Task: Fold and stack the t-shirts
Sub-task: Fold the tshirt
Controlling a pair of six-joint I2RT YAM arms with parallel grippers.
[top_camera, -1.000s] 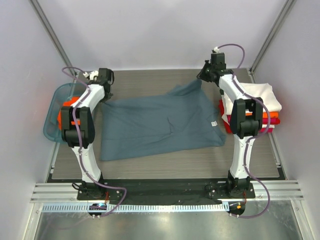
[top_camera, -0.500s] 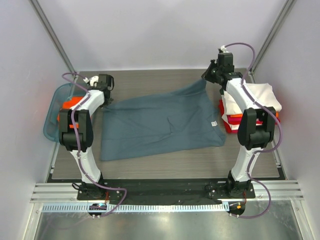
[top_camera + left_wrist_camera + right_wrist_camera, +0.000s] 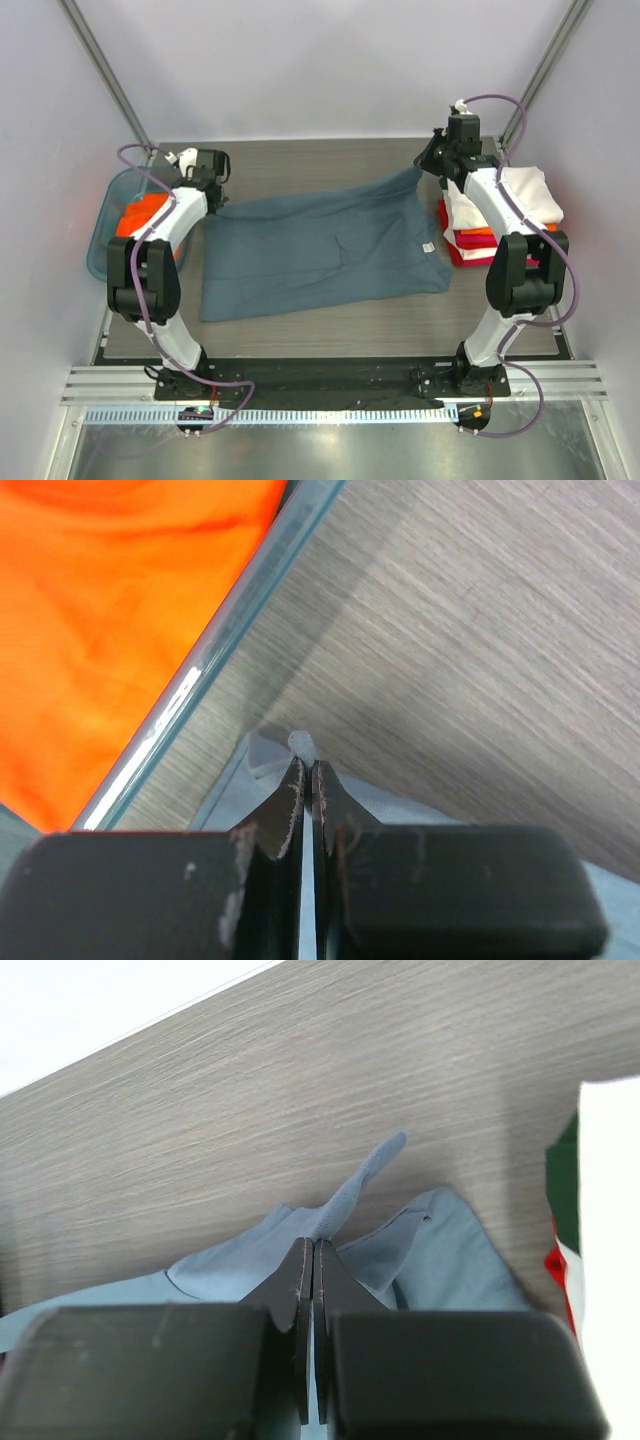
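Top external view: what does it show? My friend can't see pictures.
Two robot arms pinch the far corners of a slate blue-grey t-shirt spread on a table, left end effector and right end effector both shut on it. A stack of folded shirts sits at right; a teal basket holding orange cloth at left.

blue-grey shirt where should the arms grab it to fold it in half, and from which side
At its two far corners, coming down from above. The blue-grey shirt lies spread out, so only its edges give a lip thin enough to pinch. The left gripper and right gripper are each shut on one far corner, probably well placed to carry that edge toward the near hem.
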